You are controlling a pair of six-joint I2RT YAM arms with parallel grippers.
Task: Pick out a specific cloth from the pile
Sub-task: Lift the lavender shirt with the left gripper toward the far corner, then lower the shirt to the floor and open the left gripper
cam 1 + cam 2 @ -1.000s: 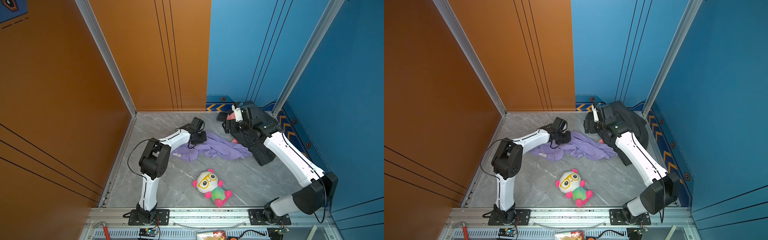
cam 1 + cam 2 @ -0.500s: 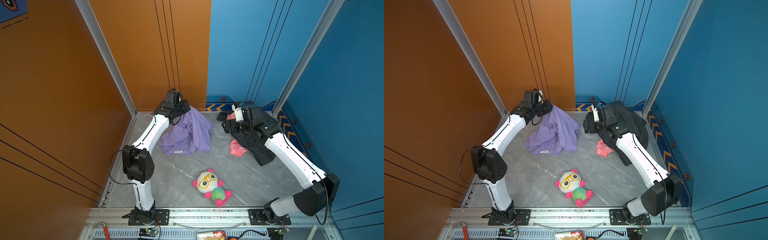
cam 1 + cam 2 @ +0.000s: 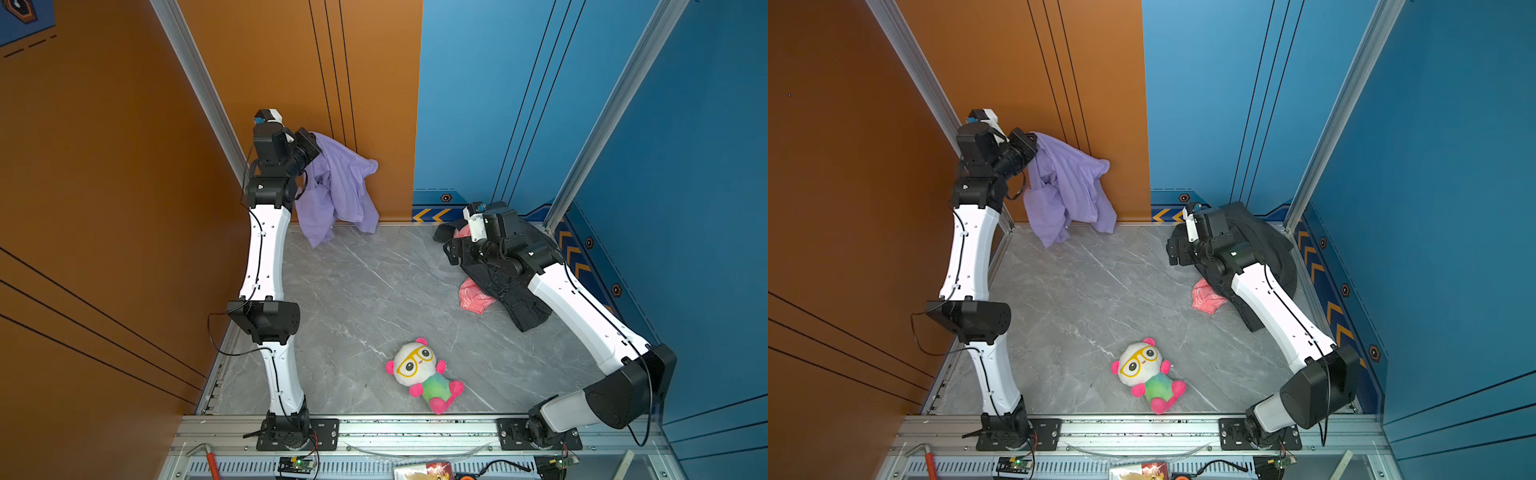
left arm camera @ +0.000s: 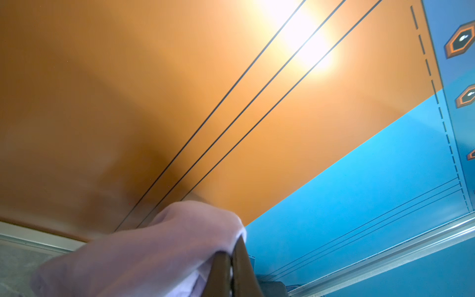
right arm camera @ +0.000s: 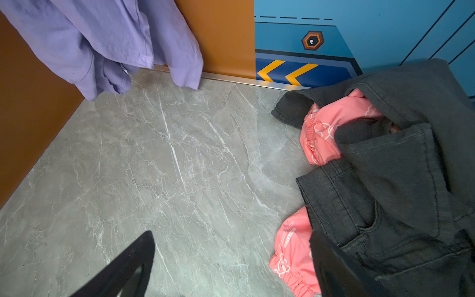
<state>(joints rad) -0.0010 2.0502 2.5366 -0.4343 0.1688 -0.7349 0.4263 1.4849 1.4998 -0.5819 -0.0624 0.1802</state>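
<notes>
1. Left gripper (image 4: 230, 270): pinched together on a bunched fold of the cloth (image 4: 144, 252), up high against the orange wall (image 3: 291, 62).
2. Cloth (image 3: 337, 195): hanging straight down from that pinch, long axis vertical, lowest hem just above or barely brushing the marble tabletop (image 3: 365, 291) near the far left corner; impossible to tell which.
3. Well apart from the pile (image 3: 511, 282) at the far right: dark jeans (image 5: 398, 180) wrapped over a pink garment (image 5: 323, 133), no lavender in it.
4. Right gripper (image 5: 231, 257): spread wide, empty, raised above the pile's left edge, facing the hanging cloth across bare marble; farther from the cloth than the left.
5. Judged: separation done in effect; next, probably a set-down on the far left of the tabletop, clear of the plush toy (image 3: 424, 374) near the front edge.
6. Room: plenty in the middle; little behind the cloth, with the wall close.
</notes>
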